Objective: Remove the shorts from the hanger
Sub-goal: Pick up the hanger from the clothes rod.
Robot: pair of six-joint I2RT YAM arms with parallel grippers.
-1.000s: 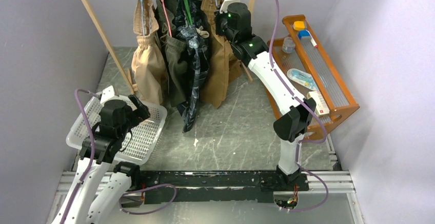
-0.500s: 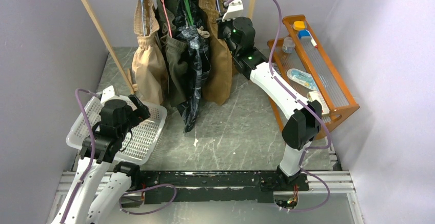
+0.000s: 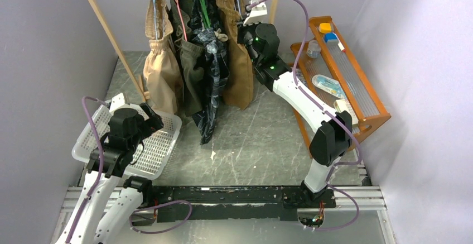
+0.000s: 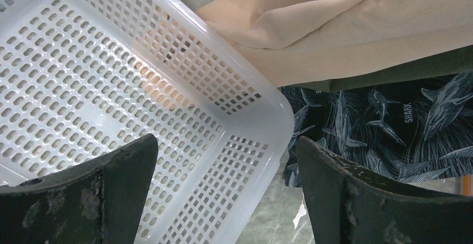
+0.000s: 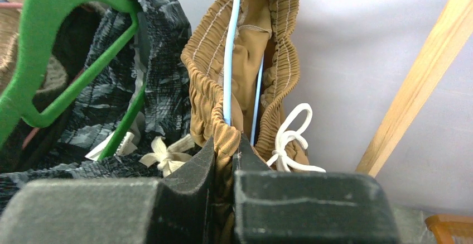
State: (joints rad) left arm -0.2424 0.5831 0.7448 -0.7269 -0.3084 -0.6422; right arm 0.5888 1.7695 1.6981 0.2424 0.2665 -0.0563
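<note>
Four shorts hang from a wooden rack: light beige shorts [image 3: 160, 71], olive green shorts [image 3: 189, 71], dark patterned shorts [image 3: 211, 82] on a green hanger [image 5: 56, 71], and tan brown shorts [image 3: 239, 71] on a light blue hanger [image 5: 230, 48]. My right gripper [image 5: 227, 146] is shut on the gathered waistband of the tan brown shorts [image 5: 215, 93], high at the rack. My left gripper [image 4: 226, 160] is open and empty over the white basket [image 4: 111, 87], with the beige shorts [image 4: 346, 26] and the patterned shorts [image 4: 385, 121] beyond it.
The white perforated basket [image 3: 162, 143] lies on the floor at the left. An orange wooden tray [image 3: 362, 110] with small items stands at the right. The rack's slanted wooden legs [image 3: 109, 37] stand by the left wall and at the back right [image 5: 418, 82].
My right gripper has moved only slightly right with the tan brown shorts' waistband. The tan shorts shifted right with it. The left arm has not moved.
</note>
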